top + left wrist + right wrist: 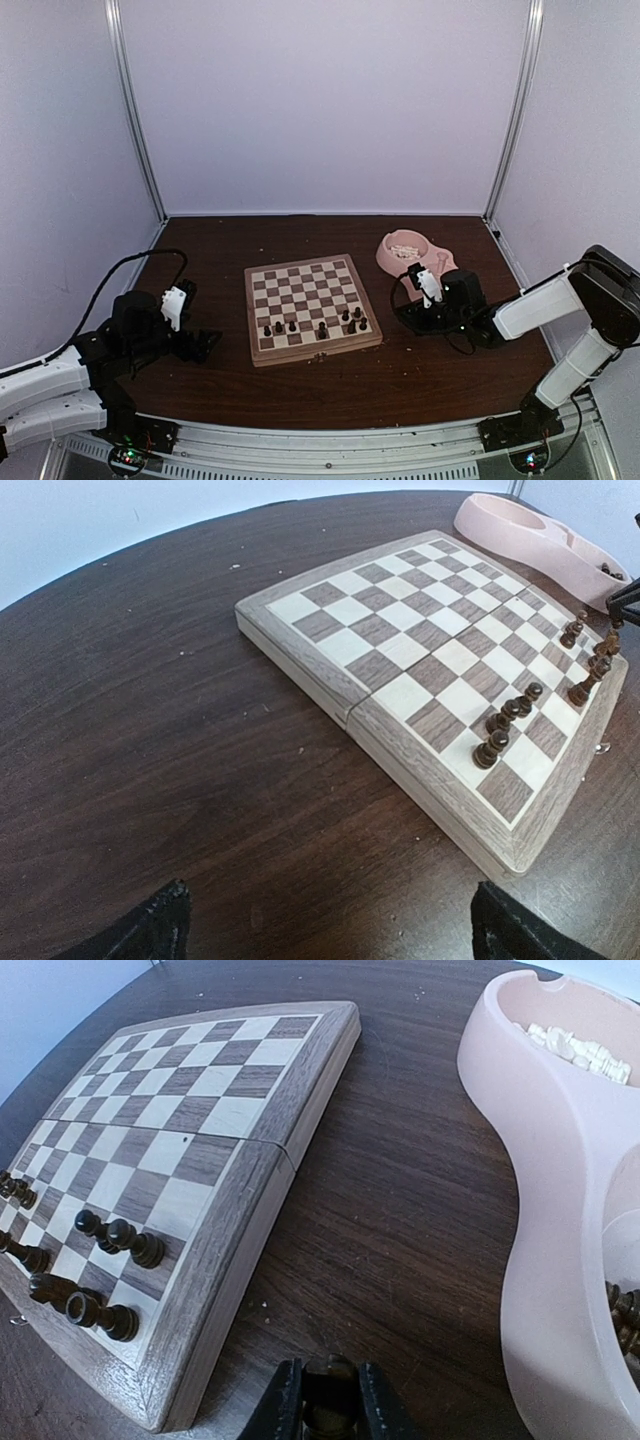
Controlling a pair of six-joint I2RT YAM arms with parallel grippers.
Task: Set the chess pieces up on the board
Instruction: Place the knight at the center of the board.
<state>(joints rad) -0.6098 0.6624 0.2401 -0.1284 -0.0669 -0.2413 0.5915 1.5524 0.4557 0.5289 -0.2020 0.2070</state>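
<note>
left side first: your left gripper (330, 932) hangs low over the dark brown wooden table (150, 730) beside the square wooden chessboard (310, 300), fingers spread wide, holding nothing. your right gripper (330, 1398) is clamped on one small dark piece (330, 1422), between the board and the pale pink double bowl (540, 1210). a handful of dark chess pieces (321, 328) stand on the board's near rows. cream pieces (570, 1045) fill the bowl's far cup – more dark ones (625, 1320) sit in the near cup.

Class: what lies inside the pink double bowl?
One compartment holds cream-white chess pieces; the other shows dark chess pieces. The wall of the pink bowl hides how many.
</note>
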